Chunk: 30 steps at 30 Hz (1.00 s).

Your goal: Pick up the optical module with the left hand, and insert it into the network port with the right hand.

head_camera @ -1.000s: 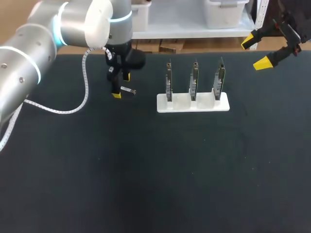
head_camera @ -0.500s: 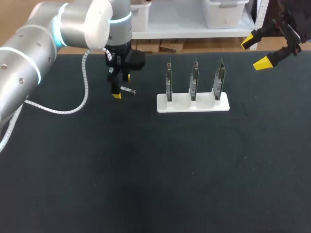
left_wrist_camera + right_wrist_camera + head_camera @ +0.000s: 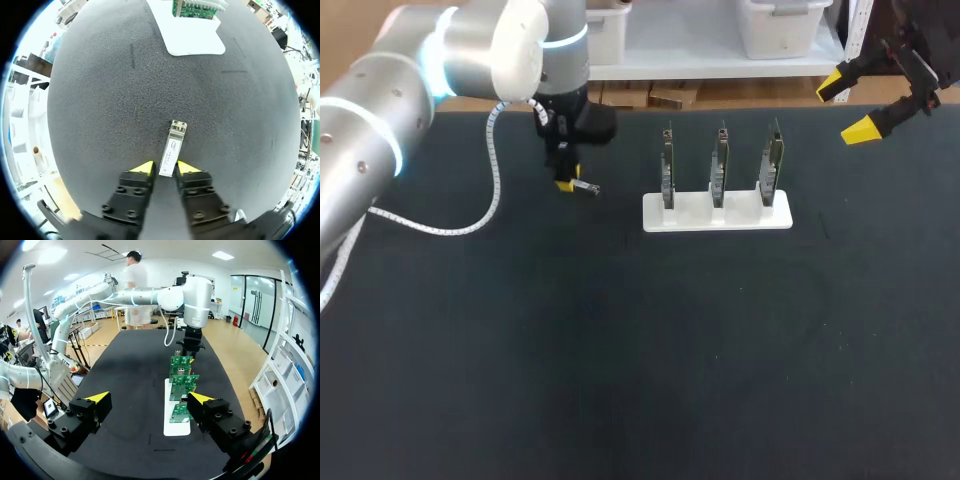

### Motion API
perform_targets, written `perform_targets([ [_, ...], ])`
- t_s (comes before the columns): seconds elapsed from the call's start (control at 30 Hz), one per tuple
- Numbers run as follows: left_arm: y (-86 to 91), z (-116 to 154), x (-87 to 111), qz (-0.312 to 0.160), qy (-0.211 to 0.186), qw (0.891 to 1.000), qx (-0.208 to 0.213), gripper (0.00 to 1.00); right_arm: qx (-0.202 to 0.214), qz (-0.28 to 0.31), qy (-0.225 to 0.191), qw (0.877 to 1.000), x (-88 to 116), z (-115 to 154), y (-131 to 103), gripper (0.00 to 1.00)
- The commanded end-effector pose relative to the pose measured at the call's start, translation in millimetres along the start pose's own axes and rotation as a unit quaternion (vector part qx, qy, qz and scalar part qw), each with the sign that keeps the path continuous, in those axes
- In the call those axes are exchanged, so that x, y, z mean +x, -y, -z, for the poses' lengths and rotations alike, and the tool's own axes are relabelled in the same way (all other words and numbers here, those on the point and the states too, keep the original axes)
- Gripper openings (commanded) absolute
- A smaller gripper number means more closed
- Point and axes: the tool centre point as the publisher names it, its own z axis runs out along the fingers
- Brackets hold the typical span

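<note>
1. Only the left wrist view is showing the pickup close up. The optical module (image 3: 173,146), a slim silver bar, is lying flat on the black counter (image 3: 100,100). Its near end is sitting inside the left tool (image 3: 165,168) and the rest is pointing ahead toward the white base (image 3: 192,37). The tool is closing on it.
2. The head view is placing the scene. The module (image 3: 583,187) is lying in the upper left of the frame, well apart from the base (image 3: 717,212) at upper centre, and the left arm (image 3: 470,60) is coming in from the upper left corner.
3. The right wrist view alone is showing the circuit boards (image 3: 181,377) face-on, lining up ahead of the right tool (image 3: 149,398).
4. Counted: one module, three upright boards (image 3: 719,165), one base, two tools.
5. The right tool (image 3: 845,108) is hanging released in the upper right corner, yellow tips spread wide, gripping nothing.
</note>
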Motion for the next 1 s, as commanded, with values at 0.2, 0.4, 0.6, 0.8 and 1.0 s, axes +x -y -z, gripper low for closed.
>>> perform_targets([
  [0.2,2.7,9,-6.0,0.009,0.024,0.997,0.068,0.0,0.001,0.0,0.0,1.0,0,0,-1,1.0],
  [0.4,16.9,39,-21.1,0.031,0.106,0.992,0.059,0.0,0.001,0.0,0.0,1.0,0,0,-1,1.0],
  [0.6,29.7,65,-32.4,0.049,0.218,0.973,0.051,0.0,0.001,0.0,0.0,1.0,0,0,-1,1.0],
  [0.8,39.0,89,-44.7,0.055,0.301,0.952,0.035,0.0,0.001,0.0,0.0,1.0,0,0,-1,1.0],
  [1.0,47.7,120,-59.8,0.033,0.38,0.924,0.016,0.0,0.001,0.0,0.0,1.0,0,0,-1,1.0],
])
